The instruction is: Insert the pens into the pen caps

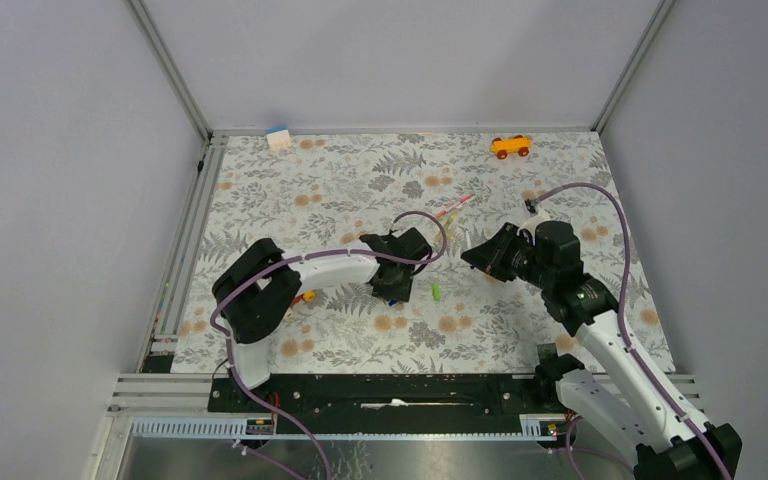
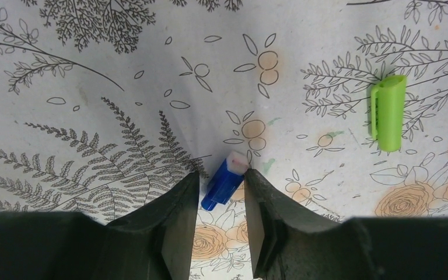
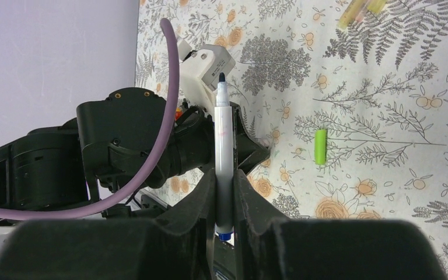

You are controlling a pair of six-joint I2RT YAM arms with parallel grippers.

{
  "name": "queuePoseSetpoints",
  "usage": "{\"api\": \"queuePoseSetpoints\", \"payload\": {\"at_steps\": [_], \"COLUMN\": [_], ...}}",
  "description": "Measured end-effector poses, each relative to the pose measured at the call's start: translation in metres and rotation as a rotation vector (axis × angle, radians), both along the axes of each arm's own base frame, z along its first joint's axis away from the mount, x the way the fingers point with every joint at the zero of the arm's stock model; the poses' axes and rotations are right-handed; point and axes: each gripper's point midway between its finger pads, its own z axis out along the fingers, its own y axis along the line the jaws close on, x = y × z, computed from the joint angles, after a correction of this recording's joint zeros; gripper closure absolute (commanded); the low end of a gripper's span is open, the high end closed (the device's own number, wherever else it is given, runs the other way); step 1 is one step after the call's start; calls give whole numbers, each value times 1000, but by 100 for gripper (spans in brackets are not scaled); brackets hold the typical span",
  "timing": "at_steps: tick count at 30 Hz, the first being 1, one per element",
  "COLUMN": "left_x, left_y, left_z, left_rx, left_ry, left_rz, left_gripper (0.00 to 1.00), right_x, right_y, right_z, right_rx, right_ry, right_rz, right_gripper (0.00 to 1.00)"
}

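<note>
Left gripper (image 2: 221, 174): bottom centre of the left wrist view; its jaws stand apart, one on each side of the blue cap (image 2: 224, 182); both sit very close to it, but I cannot tell whether they pinch it yet.
Blue cap: lying aslant on the floral table cover (image 2: 111, 64), its pale open end toward the upper right of that frame; low and left of centre in the top view, mostly hidden under the left wrist.
Green cap (image 2: 388, 111): loose on the cover at the right of the left wrist view; apart from both grippers; no pen in it.
Right gripper (image 3: 226, 174): lower middle of the right wrist view; clamped together on the white pen (image 3: 222, 128).
White pen: upright in that frame, dark blue tip at the top, aimed toward the left arm's wrist.
Loose pens (image 1: 455, 207): above centre in the top view, pale yellow and pink-red; uncapped.
Toy car (image 1: 511, 146): orange, at the top edge of the cover, right of centre; no part in this.
Step in hand: judged as securing the blue cap so the held pen can meet it.
Next move calls for: a firm pinch on the cap's sides; lifting it with the open end left free; then lining that end up with the pen tip.
</note>
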Motion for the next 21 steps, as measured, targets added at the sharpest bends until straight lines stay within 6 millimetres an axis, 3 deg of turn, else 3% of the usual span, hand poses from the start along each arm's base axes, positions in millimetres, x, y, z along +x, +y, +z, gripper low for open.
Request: {"api": "queuePoseSetpoints", "payload": {"at_steps": [13, 18, 21], "left_x": [-6, -7, -7], "left_y": [5, 5, 5], "left_z": [0, 0, 1], "left_rx": [-7, -10, -11], "left_ry": [12, 14, 15], "left_rz": [40, 50, 53], "left_gripper": [73, 69, 59], "right_x": [-2, -3, -4], "right_y": [-7, -11, -12], "right_z": [3, 2, 2], "right_rx": [-12, -24, -28], "right_ry": [37, 41, 40], "right_rz": [-49, -63, -63], "right_gripper": [100, 100, 100]}}
